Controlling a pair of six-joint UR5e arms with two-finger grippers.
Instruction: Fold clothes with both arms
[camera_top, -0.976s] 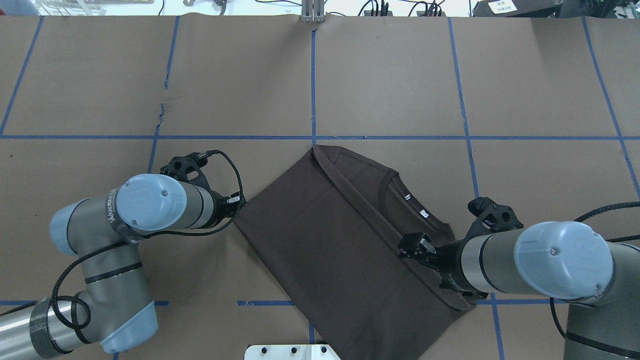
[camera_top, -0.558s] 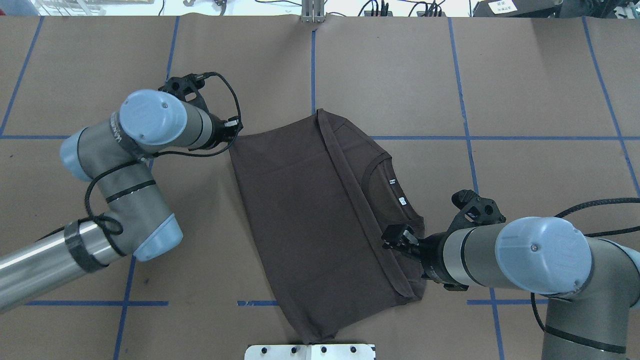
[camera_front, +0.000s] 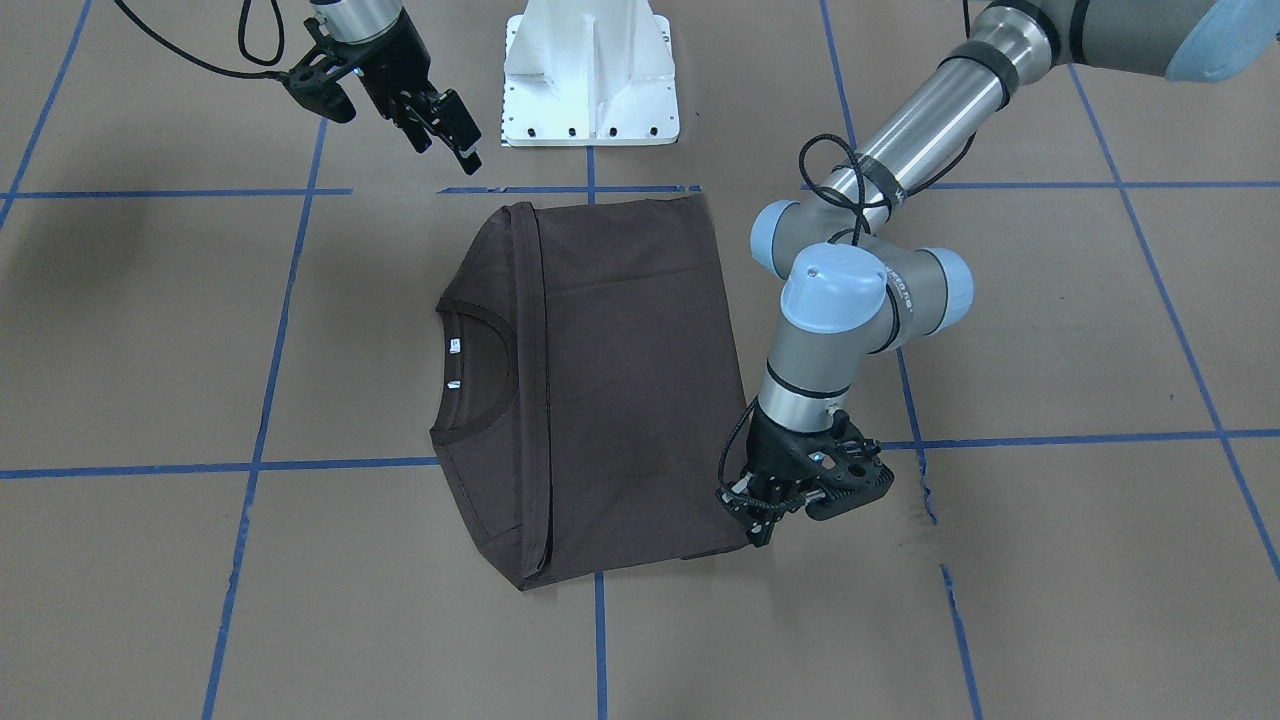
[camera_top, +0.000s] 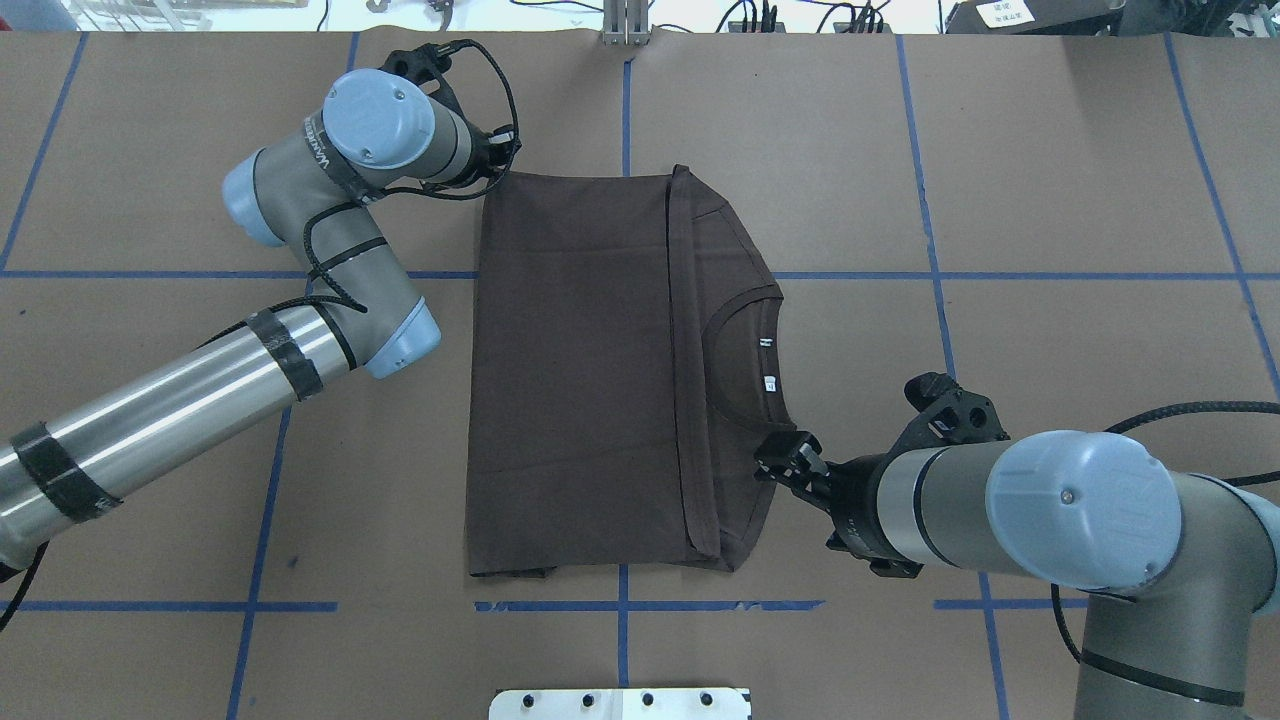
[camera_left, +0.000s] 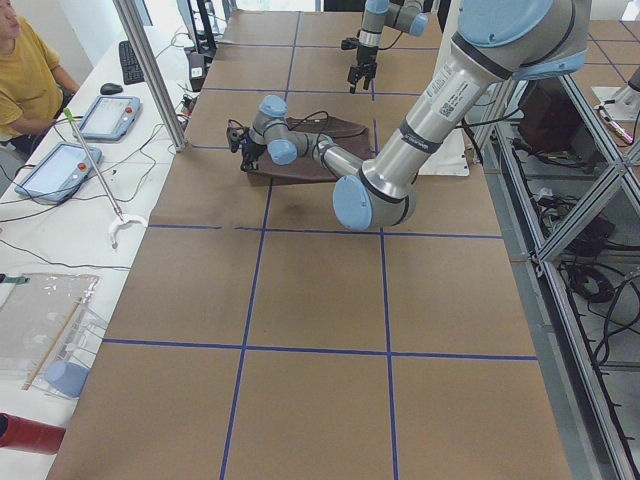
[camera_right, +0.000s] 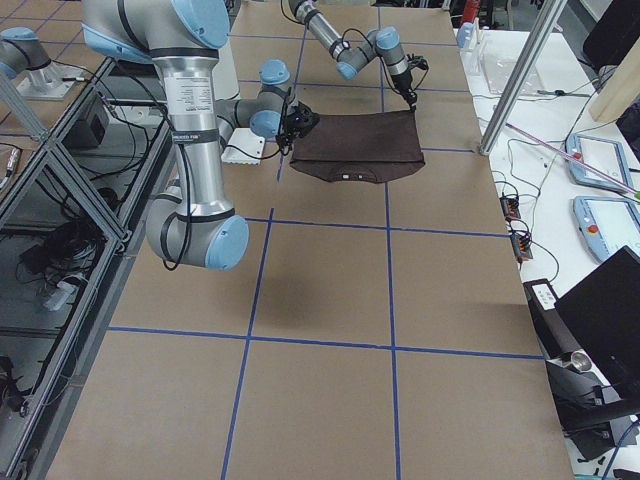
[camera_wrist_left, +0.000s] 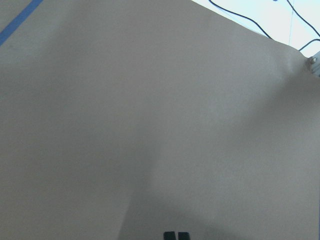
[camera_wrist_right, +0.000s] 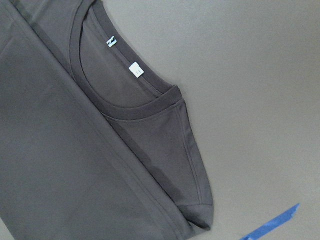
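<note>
The shirt (camera_top: 570, 380) is folded once and lies flat. The left gripper (camera_front: 750, 520) pinches its corner. The right gripper (camera_top: 785, 462) hangs open, holding nothing. More folds seem left.

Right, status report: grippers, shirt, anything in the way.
Left gripper shut on shirt at its far corner. Right gripper open, raised, off the cloth. Shirt flat, part-folded. Nothing in the way.

I saw the T-shirt (camera_top: 580, 380) lying flat mid-counter (camera_top: 1050, 180), the jaws of the left arm (camera_top: 330, 230) at its far left corner, those of the right arm (camera_top: 940, 510) near its right edge.
</note>
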